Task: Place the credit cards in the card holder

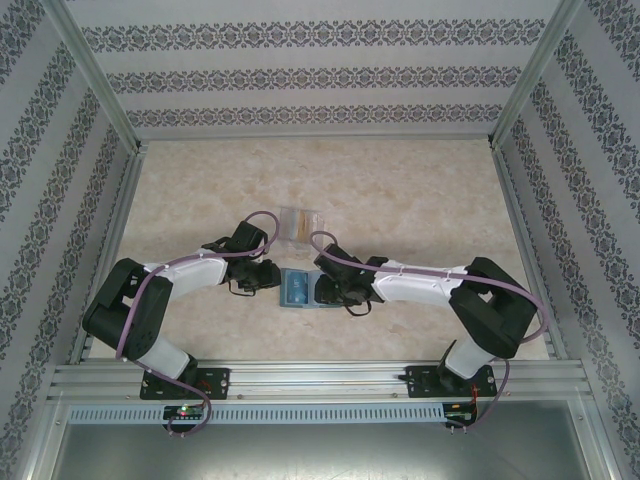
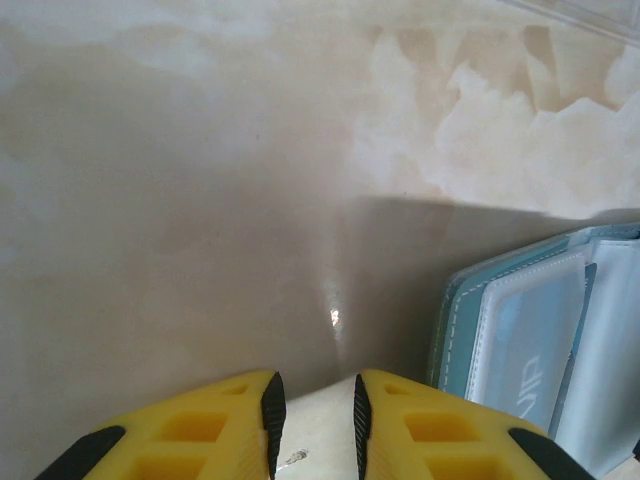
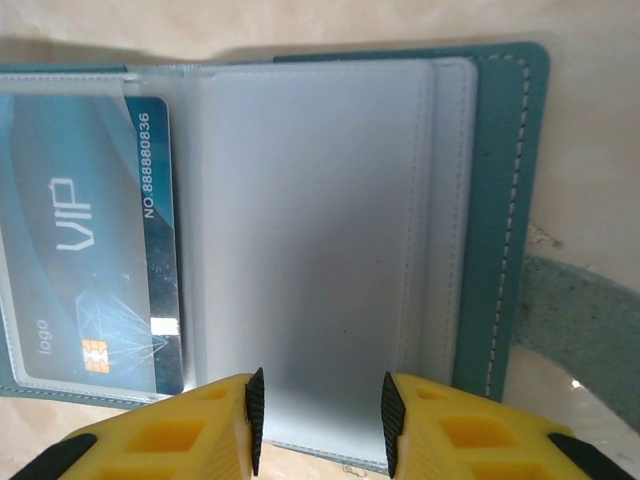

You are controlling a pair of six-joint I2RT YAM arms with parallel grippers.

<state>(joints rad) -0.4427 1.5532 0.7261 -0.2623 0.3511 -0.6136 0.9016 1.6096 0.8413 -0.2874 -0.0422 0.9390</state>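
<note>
**Right gripper** [image 3: 320, 420]: jaws partly open and clamping nothing, poised over the closest edge of an empty clear sleeve.

**Left gripper** [image 2: 312, 425]: jaws narrowly parted. A pale strip [image 2: 305, 452] shows in the gap, but I cannot tell whether it is card or table, nor whether anything is gripped.

**Card holder** [image 3: 500, 200]: lies open and flat on the table [image 1: 400, 190] between the two grippers, teal cover down and sleeves up. One sleeve holds a blue VIP card [image 3: 90, 250]; the next sleeve is empty.

**Orientation:** the fold and the seated card's long axis run across the right gripper's line of reach. By the top view that is roughly top to bottom.

**Clear case** [image 1: 284, 216]: just beyond the holder, on the far side. The tan tint inside is possibly the credit cards [image 1: 300, 228], but it is too small to confirm.

**Step, as judged:** the holder is laid open and loading of the empty sleeve is pending.

**Next move calls for:** a card turned with its long axis along the sleeve, then slid in edge-first while the page is kept flat.
</note>
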